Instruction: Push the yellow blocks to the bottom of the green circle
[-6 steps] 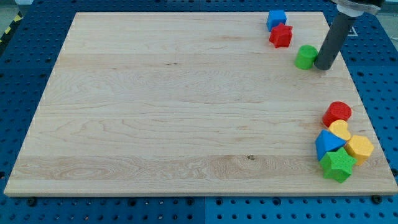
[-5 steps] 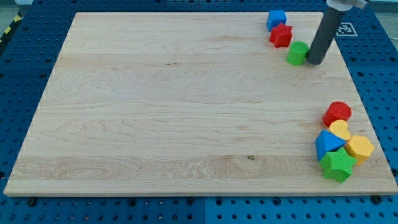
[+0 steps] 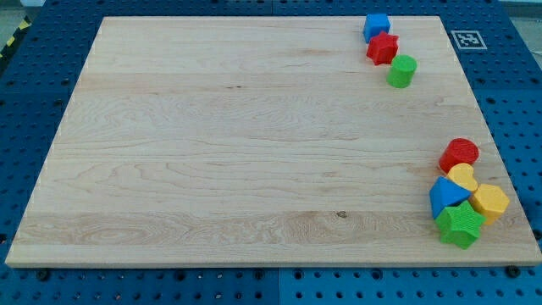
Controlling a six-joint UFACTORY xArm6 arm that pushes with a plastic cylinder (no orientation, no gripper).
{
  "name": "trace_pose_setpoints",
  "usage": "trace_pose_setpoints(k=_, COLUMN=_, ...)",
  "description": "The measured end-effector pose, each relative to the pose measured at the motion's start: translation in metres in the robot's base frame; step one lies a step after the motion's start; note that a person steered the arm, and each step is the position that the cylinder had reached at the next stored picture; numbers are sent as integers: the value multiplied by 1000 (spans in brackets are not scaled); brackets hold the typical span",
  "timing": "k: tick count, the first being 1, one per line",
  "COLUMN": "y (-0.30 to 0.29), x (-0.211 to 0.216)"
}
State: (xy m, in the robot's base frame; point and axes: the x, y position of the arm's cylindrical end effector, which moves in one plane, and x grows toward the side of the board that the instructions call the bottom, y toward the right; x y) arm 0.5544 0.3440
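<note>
Yellow blocks: two, both in the cluster at the view's bottom right of the wooden board.

- Yellow heart: touches the red cylinder above it and the blue triangle at its lower left.
- Yellow hexagon: just right of the blue triangle, touching the yellow heart at its upper left and the green star at its lower left. It sits close to the board's right edge.

Green circle: a short green cylinder near the view's top right, well apart from the yellow blocks, with open board between them. It lies just below and right of the red star, close to it or touching; contact cannot be told.

Blue cube: at the board's top edge, touching the red star from above.

My tip: not in the view. No rod or arm shows anywhere, so its pose cannot be told, and places cannot be given relative to it; board positions are used instead.

Surroundings: the board rests on a blue perforated table. A black-and-white marker tag lies on the table beside the board's top right corner. A yellow-black striped strip shows at the view's top left.
</note>
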Motion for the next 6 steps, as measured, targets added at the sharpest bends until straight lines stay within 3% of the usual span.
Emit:
trace_pose_setpoints(k=1, y=-1, x=50)
trace_pose_setpoints(k=2, y=-11, x=58)
trace_pose_setpoints(k=6, y=-115, x=10)
